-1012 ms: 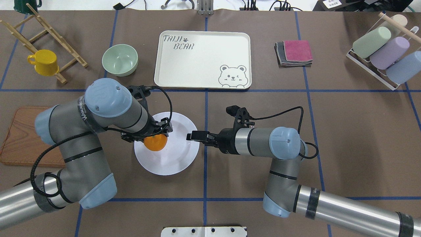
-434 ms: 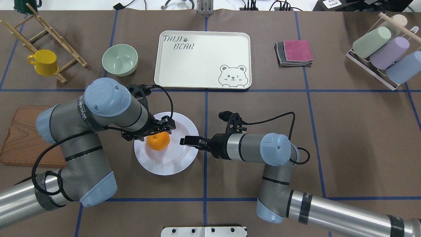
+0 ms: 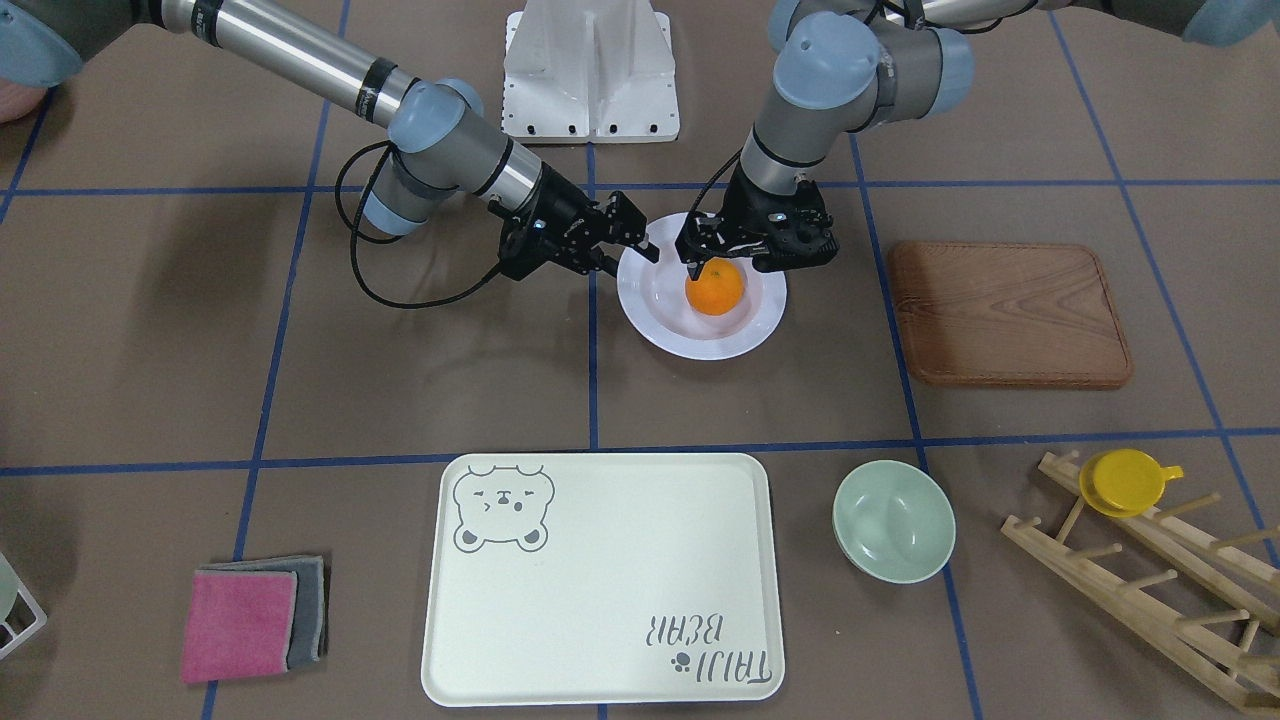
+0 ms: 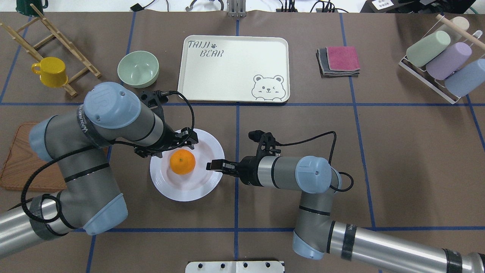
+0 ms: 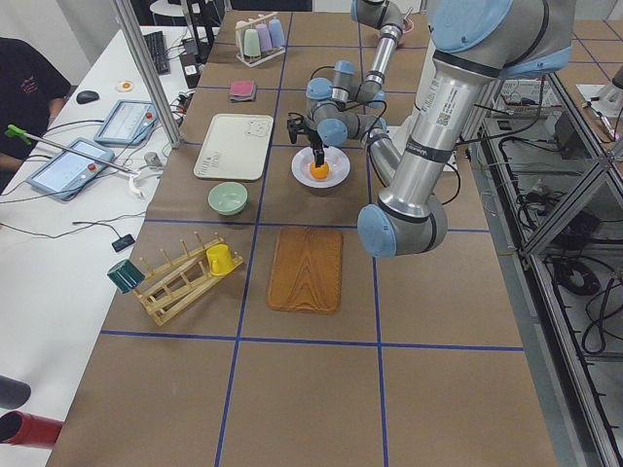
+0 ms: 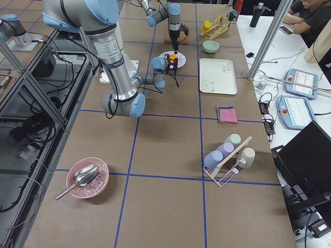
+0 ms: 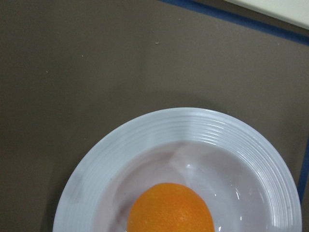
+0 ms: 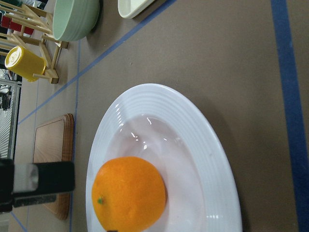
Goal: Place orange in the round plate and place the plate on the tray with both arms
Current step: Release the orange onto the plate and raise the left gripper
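The orange (image 4: 182, 162) (image 3: 715, 288) lies free in the centre of the round plate (image 4: 182, 189) (image 3: 700, 340), which rests on the table nearer the robot than the tray (image 4: 235, 68) (image 3: 600, 580). My left gripper (image 4: 172, 148) (image 3: 725, 262) hovers open just above the orange, not touching it. My right gripper (image 4: 212, 165) (image 3: 645, 250) is open, reaching in sideways with its fingers at the plate's right rim. The left wrist view looks down on the orange (image 7: 170, 208) and plate (image 7: 231, 140). The right wrist view shows the orange (image 8: 128, 193) and the plate (image 8: 207, 169) close up.
A pale green bowl (image 4: 138, 69) sits left of the tray. A wooden board (image 4: 19, 167) lies at the left edge. A yellow cup (image 4: 51, 71) hangs on a wooden rack. Folded cloths (image 4: 339, 60) and a rack of cups (image 4: 441, 60) are at the right.
My left gripper let go of the orange and rose slightly. My right gripper moved left to the plate's rim. The plate slid slightly left.
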`<move>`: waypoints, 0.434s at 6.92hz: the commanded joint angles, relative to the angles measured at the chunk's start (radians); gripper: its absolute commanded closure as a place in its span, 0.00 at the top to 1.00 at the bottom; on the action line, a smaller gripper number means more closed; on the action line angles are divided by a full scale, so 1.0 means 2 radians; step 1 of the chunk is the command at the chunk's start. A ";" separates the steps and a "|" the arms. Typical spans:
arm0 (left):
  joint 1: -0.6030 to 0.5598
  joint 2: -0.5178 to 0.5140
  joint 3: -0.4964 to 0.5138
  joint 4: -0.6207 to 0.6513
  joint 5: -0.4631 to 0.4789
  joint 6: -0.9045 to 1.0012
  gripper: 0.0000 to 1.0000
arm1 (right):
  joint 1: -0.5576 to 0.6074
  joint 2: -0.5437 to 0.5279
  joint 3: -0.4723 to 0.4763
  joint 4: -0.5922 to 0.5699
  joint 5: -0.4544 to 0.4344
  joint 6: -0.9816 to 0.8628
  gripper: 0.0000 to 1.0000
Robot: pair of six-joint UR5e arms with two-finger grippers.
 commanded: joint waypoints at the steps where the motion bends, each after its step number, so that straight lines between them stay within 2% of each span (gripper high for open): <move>1: -0.038 0.036 -0.042 0.005 -0.032 0.049 0.97 | 0.000 0.001 0.011 0.014 0.000 0.011 0.18; 2: -0.086 0.056 -0.056 0.004 -0.086 0.090 0.97 | 0.004 0.003 0.011 0.042 -0.002 0.037 0.11; 3: -0.120 0.073 -0.065 0.004 -0.116 0.128 0.97 | 0.007 0.005 0.011 0.045 -0.003 0.047 0.04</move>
